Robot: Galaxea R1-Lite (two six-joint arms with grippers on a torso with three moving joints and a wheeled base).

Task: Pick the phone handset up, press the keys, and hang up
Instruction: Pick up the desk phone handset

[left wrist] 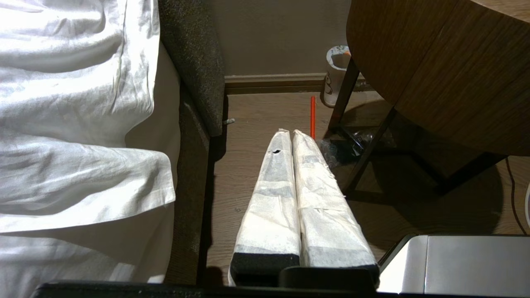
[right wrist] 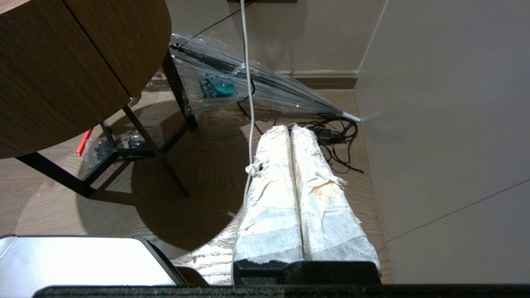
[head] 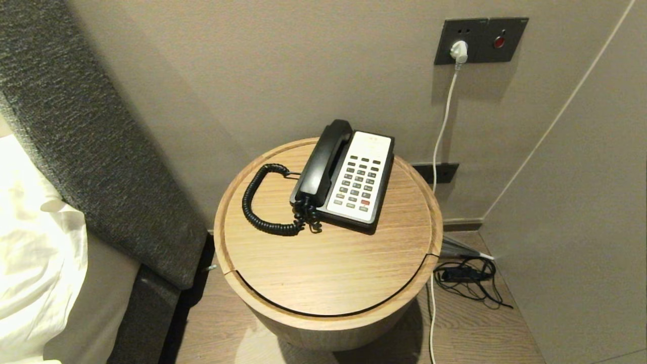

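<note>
A desk phone (head: pixel 360 177) with a white face and grey keys sits on the round wooden side table (head: pixel 328 263). Its black handset (head: pixel 323 159) rests in the cradle on the phone's left side. A coiled black cord (head: pixel 263 212) loops from it over the tabletop. Neither arm shows in the head view. My left gripper (left wrist: pixel 292 133) is shut and empty, low beside the table, over the floor between bed and table. My right gripper (right wrist: pixel 289 129) is shut and empty, low over the floor on the table's right side.
The bed (head: pixel 30 263) and grey headboard (head: pixel 96 151) stand to the left. A wall socket (head: pixel 460 40) with a white cable is behind, cables (head: pixel 467 278) and a clear umbrella (right wrist: pixel 244 82) lie on the floor at right. A paper cup (left wrist: pixel 336 72) stands under the table.
</note>
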